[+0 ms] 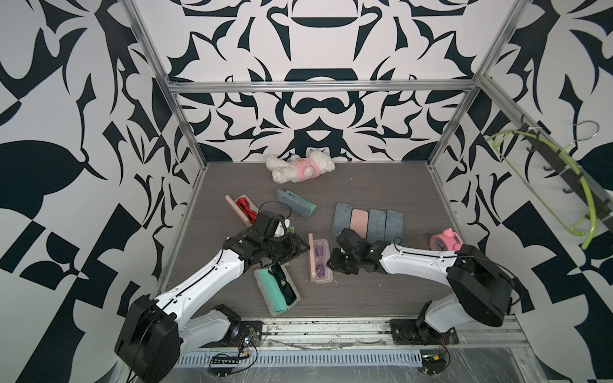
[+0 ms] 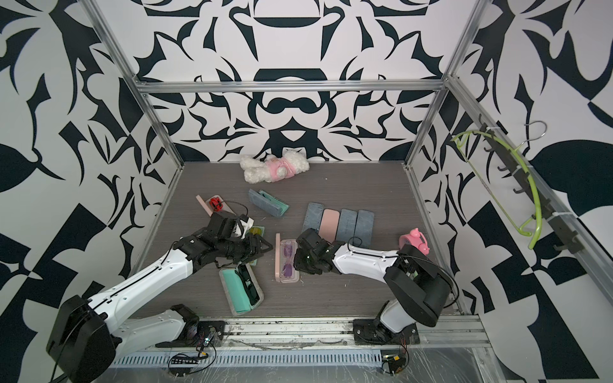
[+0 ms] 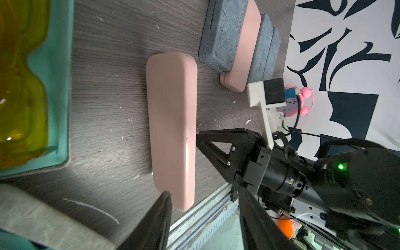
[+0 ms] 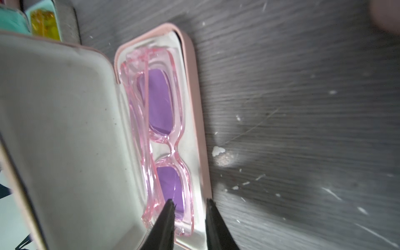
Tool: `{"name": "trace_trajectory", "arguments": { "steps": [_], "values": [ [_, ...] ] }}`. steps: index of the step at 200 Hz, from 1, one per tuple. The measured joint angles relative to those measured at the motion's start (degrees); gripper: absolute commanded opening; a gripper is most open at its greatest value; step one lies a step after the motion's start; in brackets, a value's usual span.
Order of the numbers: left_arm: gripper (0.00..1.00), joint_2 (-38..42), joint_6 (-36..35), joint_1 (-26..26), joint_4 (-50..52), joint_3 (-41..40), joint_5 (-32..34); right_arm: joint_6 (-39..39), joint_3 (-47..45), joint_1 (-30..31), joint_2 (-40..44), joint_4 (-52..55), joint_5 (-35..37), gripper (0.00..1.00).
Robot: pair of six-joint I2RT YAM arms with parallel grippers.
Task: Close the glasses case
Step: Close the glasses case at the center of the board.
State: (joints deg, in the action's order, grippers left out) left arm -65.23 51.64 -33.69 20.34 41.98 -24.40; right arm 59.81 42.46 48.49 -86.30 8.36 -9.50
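Both arms wear glossy white plastic forearm shells (image 1: 215, 278), dotted with small screws, with a thin black cable (image 1: 192, 277) traced along each. Bulky matte-black joint housings (image 1: 149, 335) show at 7 and 5 o'clock in both top views. Black triangular open-frame fingers (image 3: 218, 142) carry silver screws. A green light (image 3: 341, 166) glows on the black wrist.

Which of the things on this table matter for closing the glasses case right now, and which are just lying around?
In the job: open pink case; purple glasses in it; left hand; right hand.

Lying about: teal case with dark glasses; pink case with red glasses; blue-grey open case; row of four closed cases; plush toy; pink alarm clock; green hanger.
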Motion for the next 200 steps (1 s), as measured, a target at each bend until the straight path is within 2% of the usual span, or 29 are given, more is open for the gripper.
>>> {"name": "trace_trajectory", "arguments": {
  "steps": [40,118,200],
  "values": [
    [0.53,-0.2,0.0,0.0,-0.4,0.0,-0.1,-0.3,0.0,-0.3,0.3,0.8,-0.3,0.27],
    [0.47,-1.9,0.0,-0.1,-1.9,-1.4,-0.4,-1.4,0.0,-2.0,-3.8,-0.7,-2.0,0.18],
    [0.38,-5.5,1.0,-3.0,-4.2,-1.4,-0.4,-1.4,-0.9,-2.0,-3.9,-2.8,-2.4,0.12]
  ]
}}
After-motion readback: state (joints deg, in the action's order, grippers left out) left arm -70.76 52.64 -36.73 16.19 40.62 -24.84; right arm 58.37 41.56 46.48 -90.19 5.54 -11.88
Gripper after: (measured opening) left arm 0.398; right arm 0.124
